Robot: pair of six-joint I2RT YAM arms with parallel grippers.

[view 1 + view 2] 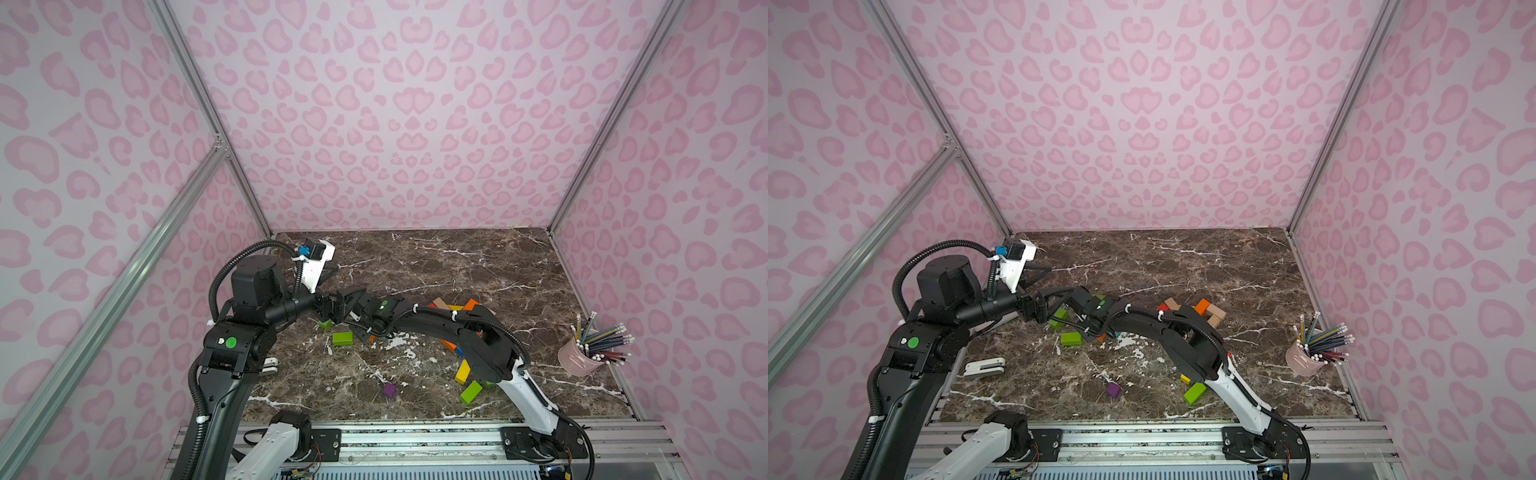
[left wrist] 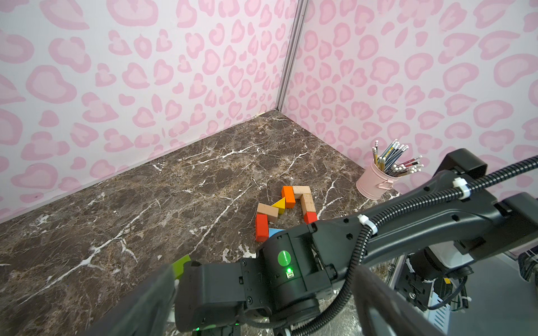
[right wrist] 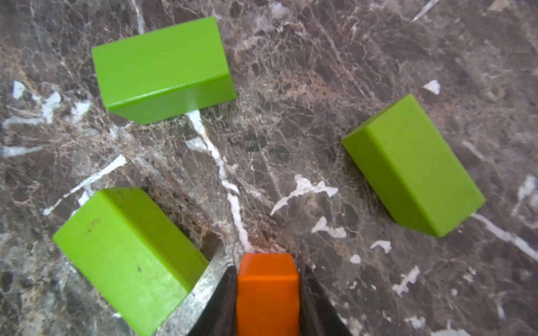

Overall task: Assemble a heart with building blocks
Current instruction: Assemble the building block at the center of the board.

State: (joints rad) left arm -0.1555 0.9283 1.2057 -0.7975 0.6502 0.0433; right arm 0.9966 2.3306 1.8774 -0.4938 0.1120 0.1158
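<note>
The right jaws are clamped on an orange block (image 3: 267, 291), whose long axis runs out along the fingers with its free end toward the bench (image 3: 320, 116). Three green bricks (image 3: 163, 69) lie flat around it, each angled differently. The left jaws stand wide apart near the right arm's wrist (image 2: 285, 261).

Three green wooden bricks (image 3: 163, 69) and one orange wooden block (image 3: 267, 291) showed in the right wrist view. The left wrist view showed three plain wooden bricks (image 2: 308, 202), two red wooden bricks (image 2: 261, 227), one orange wooden brick (image 2: 288, 195) and one yellow triangular wedge (image 2: 280, 203). Both top views showed one purple wooden cube (image 1: 389, 390) and one pink cup of pencils (image 1: 575, 362).
</note>
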